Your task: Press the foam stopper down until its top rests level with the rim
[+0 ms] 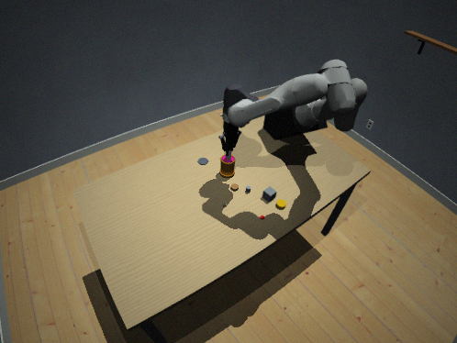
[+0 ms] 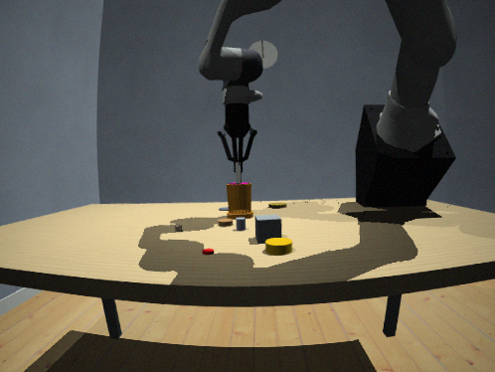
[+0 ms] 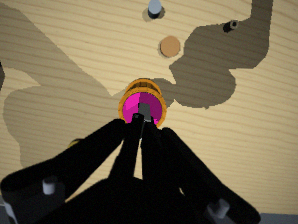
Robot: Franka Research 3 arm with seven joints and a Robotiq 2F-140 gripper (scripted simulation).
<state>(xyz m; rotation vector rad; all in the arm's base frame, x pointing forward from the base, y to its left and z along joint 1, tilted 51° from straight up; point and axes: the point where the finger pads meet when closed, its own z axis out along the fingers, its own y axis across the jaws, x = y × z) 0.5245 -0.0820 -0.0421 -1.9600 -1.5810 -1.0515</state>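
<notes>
An orange ribbed jar (image 1: 227,168) stands upright on the wooden table, also in the exterior view (image 2: 239,199) and the wrist view (image 3: 142,95). A magenta foam stopper fills its mouth. Its top shows as a thin pink line just at the rim (image 2: 241,184). My gripper (image 2: 239,178) hangs straight down over the jar with its fingers shut and nothing between them. The grey fingertips (image 3: 144,112) rest on the middle of the stopper. I see it from above in the top view (image 1: 228,153).
Near the jar lie a tan disc (image 1: 234,186), a small grey-blue cylinder (image 1: 248,188), a grey cube (image 2: 268,228), a yellow disc (image 2: 278,246), a small red disc (image 2: 208,251), a grey disc (image 1: 203,160) and a tiny dark piece (image 2: 178,228). The robot's black base (image 2: 403,159) stands at the back right.
</notes>
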